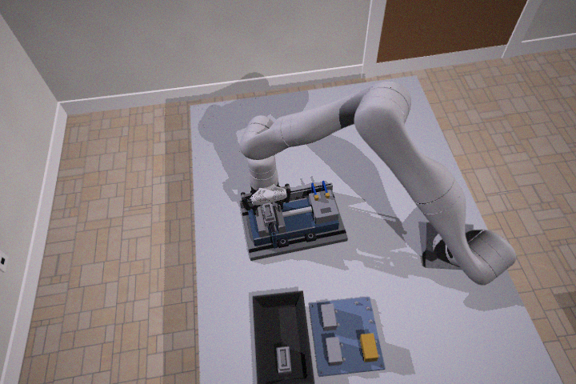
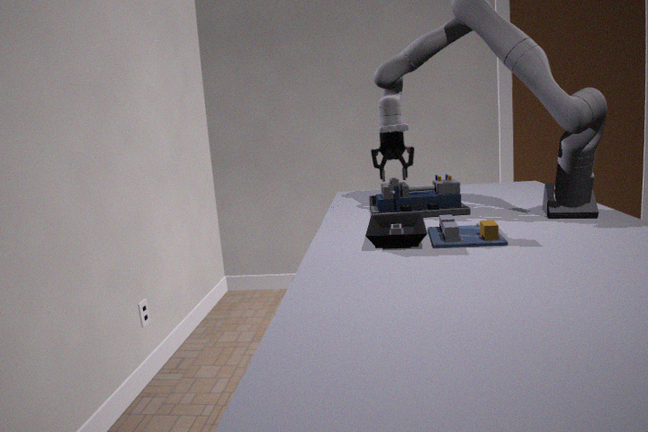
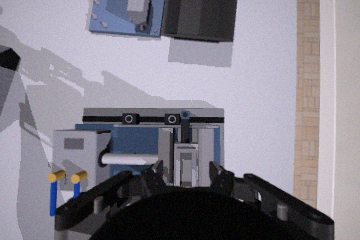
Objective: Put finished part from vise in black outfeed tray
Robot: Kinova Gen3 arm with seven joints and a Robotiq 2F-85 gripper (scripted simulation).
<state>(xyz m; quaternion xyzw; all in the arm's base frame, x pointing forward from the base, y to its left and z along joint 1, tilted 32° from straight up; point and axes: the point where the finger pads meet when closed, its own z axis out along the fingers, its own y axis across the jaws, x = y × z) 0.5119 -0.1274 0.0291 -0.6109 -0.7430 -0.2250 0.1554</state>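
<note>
Hovering apparently above part (image 3: 187, 162), hand (image 3: 187, 179) open

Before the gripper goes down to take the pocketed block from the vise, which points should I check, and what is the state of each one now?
1. Gripper open and holding nothing: ok.
2. Gripper above the finished part, not touching it: ok.
3. Fingers either side of the part in the wrist view: ok.
4. Vise jaws released from the part: cannot tell.
5. Free space in the black outfeed tray beside the part already there: ok.
</note>
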